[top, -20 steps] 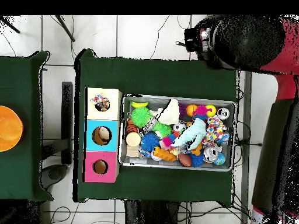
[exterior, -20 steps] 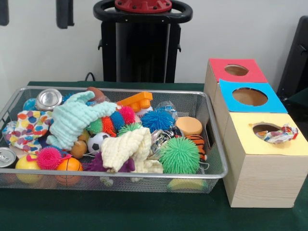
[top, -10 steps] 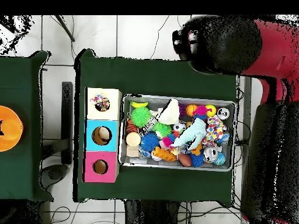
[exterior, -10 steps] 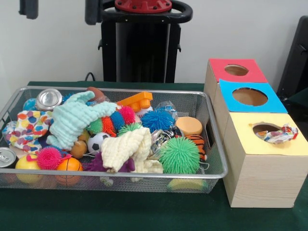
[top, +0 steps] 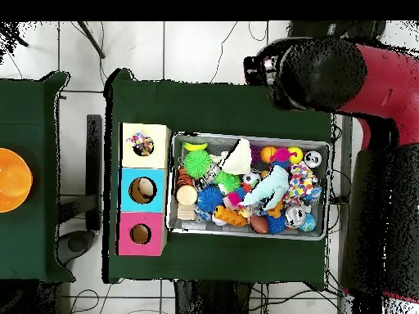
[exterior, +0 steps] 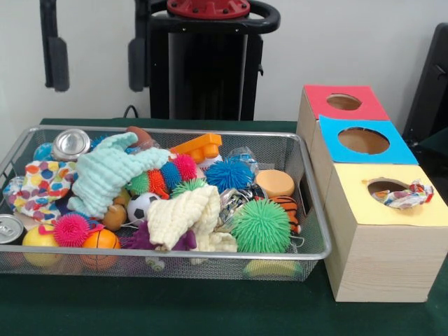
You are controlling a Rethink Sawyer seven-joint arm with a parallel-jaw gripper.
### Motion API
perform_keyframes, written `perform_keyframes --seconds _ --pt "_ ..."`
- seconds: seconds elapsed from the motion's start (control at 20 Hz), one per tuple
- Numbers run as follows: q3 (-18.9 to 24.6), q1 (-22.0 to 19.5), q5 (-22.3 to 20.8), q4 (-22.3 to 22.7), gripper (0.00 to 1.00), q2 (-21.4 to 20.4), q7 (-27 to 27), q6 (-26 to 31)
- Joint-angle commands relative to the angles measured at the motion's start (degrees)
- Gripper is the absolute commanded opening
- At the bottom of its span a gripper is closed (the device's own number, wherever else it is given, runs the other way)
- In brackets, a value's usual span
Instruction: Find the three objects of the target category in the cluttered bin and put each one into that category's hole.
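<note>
Open gripper [exterior: 96, 63] hanging in front of bin [exterior: 308, 203], table's front edge below jaws

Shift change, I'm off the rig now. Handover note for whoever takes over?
Hand: open, empty, up high in front of the bin, touching nothing.
Wire bin: full of clutter, including a mint cloth, a cream cloth, a patterned cloth, spiky balls and cans.
Boxes: the yellow box's hole holds a crumpled patterned wrapper, half hanging over the rim. In the overhead view the blue hole seems to hold something pale; the red hole looks empty.
Done: apparently one wrapper, if wrappers are the target.
Left: likely two more.
</note>
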Motion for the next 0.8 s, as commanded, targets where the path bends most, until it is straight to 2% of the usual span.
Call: perform_keyframes --seconds 0.05,0.6,0.8 --pt "1.6 -2.3 1.8 7.5 1.0 4.6 -1.5 -1.1" --pt "2.9 -3.1 2.8 3.8 1.0 7.1 -5.9 2.1" --pt "4.2 -4.3 3.7 4.1 1.0 9.1 -7.7 1.5"
